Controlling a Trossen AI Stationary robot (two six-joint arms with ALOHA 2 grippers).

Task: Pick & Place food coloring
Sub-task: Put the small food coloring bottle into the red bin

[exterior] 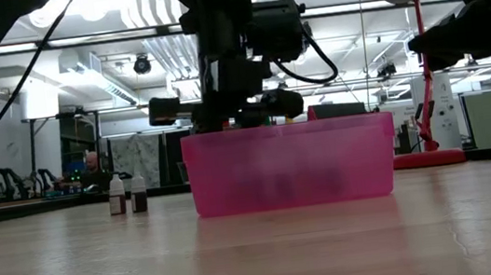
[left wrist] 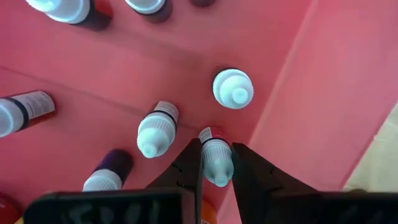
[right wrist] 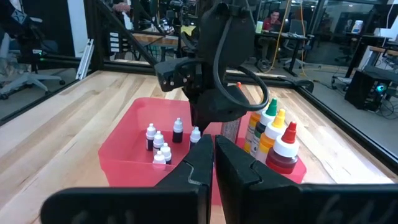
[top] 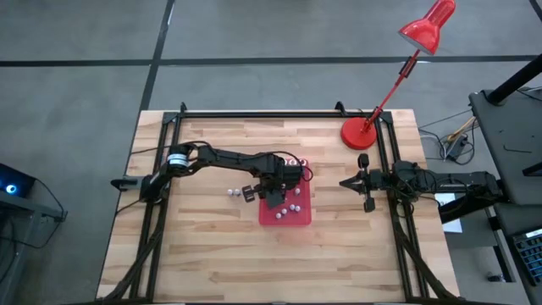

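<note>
Now the left gripper [left wrist: 216,163] is clenched on a tiny white-capped food-coloring bottle [left wrist: 216,158] – inside the pink plastic tray [left wrist: 298,112]. Light, slick plastic, likely to tip – best held just beneath the cap.

Grey floor [top: 76,76], bright ceiling lights [exterior: 107,4]

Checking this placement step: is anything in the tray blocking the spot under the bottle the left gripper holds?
Nothing visible does. The left gripper is shut on a small bottle over bare floor of the red tray, near its wall. Other bottles stand beside it, not beneath. The right gripper waits off to the side.
</note>
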